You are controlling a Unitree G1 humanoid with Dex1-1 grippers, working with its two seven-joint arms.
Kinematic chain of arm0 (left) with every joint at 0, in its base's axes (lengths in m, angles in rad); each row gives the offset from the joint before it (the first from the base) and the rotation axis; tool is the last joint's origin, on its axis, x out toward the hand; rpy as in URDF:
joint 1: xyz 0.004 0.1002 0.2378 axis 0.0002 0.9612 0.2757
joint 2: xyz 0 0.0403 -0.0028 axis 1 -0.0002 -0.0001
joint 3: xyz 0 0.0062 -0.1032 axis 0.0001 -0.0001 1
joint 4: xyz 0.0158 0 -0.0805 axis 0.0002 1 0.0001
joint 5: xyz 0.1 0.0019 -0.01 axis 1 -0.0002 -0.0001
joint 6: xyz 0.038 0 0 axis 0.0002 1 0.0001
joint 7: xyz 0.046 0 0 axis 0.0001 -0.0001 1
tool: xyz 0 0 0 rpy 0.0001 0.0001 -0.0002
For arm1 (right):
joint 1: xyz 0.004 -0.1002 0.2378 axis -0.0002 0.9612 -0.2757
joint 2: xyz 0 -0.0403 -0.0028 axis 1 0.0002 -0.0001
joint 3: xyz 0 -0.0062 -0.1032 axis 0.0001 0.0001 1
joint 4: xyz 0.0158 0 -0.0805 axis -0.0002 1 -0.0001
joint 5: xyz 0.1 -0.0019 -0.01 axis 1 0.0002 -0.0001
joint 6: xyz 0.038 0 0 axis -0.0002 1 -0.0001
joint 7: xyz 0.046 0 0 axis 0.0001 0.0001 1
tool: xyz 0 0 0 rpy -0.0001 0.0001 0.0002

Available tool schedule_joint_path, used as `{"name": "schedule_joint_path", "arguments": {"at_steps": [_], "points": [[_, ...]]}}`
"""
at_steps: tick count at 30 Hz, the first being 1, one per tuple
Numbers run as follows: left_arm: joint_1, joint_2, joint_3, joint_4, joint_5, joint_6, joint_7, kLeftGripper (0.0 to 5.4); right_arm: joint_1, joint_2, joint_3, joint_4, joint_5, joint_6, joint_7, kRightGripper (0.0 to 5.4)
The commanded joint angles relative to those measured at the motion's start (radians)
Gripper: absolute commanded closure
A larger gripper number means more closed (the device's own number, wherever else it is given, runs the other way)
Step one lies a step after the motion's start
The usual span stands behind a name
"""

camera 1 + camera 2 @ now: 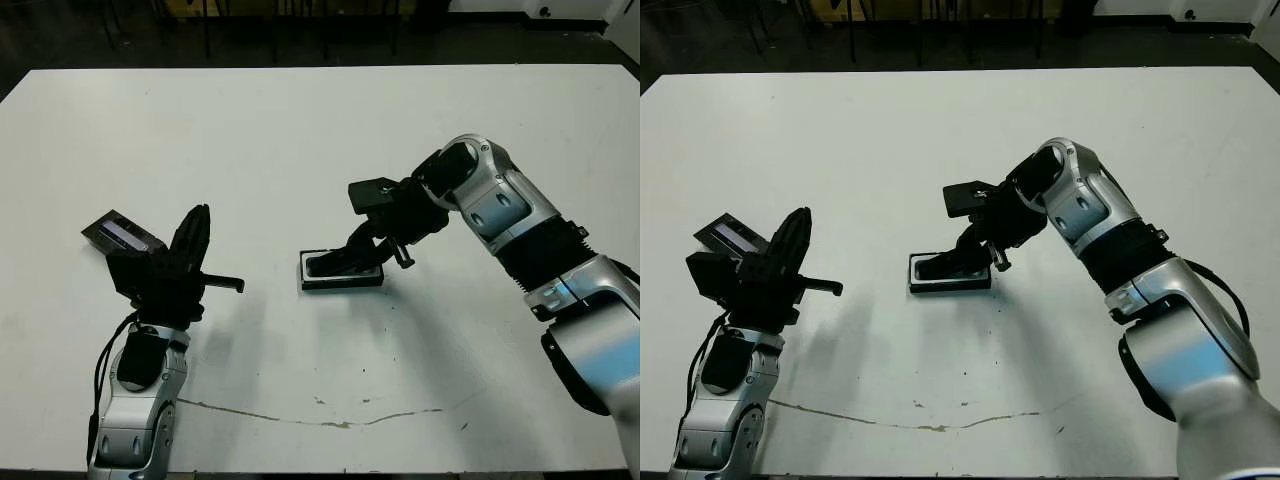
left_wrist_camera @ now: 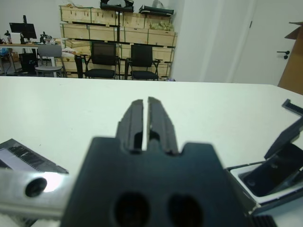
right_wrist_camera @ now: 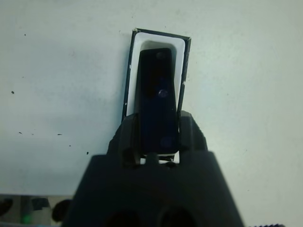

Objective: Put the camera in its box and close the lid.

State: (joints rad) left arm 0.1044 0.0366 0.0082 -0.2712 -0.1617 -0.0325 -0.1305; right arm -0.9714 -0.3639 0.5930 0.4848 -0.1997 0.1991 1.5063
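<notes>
— Looking down, what do we have under us?

— We see a white table (image 1: 300, 130), scuffed along its near edge, and beyond it a room with wooden crates and dark chairs.

— And our camera (image 3: 157, 101)?

— We see a slim black bar, gripped between the fingers of our right gripper (image 3: 158, 132), which are closed on its sides. It is tilted, its far end down in the box (image 1: 341, 271).

— What of the box?

— A shallow black-rimmed tray with white lining, mid-table, holding only that camera end.

— And the rest?

— Our left gripper (image 2: 146, 118) hovers with its fingers nearly together, holding nothing. The lid (image 1: 122, 235) lies flat just beyond it, grey strip up.
</notes>
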Motion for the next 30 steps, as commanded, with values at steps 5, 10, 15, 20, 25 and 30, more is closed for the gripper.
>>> {"name": "schedule_joint_path", "arguments": {"at_steps": [5, 10, 15, 20, 25, 30], "points": [[0.013, 0.003, 0.001, 0.015, 0.008, 0.004, 0.001, 5.40, 0.038, 0.031, 0.034, -0.037, -0.004, 0.021, 0.005, 4.72], [0.011, 0.001, 0.001, 0.017, 0.005, 0.005, 0.002, 5.40, 0.031, 0.034, 0.053, -0.028, -0.005, 0.036, 0.025, 4.72], [0.008, 0.002, 0.001, 0.019, 0.006, 0.005, 0.003, 5.40, 0.040, 0.036, 0.055, -0.027, -0.001, 0.027, 0.024, 4.72], [0.006, 0.002, 0.001, 0.018, 0.008, 0.008, 0.004, 5.40, 0.023, 0.036, 0.042, 0.007, 0.025, 0.074, 0.068, 4.54], [0.005, 0.002, 0.001, 0.017, -0.001, 0.014, 0.001, 5.40, -0.010, 0.015, -0.004, 0.080, 0.079, -0.113, 0.107, 3.70], [0.006, 0.002, -0.001, 0.016, 0.005, 0.013, 0.003, 5.40, -0.038, -0.019, -0.037, 0.100, 0.110, -0.147, 0.105, 2.82]]}}
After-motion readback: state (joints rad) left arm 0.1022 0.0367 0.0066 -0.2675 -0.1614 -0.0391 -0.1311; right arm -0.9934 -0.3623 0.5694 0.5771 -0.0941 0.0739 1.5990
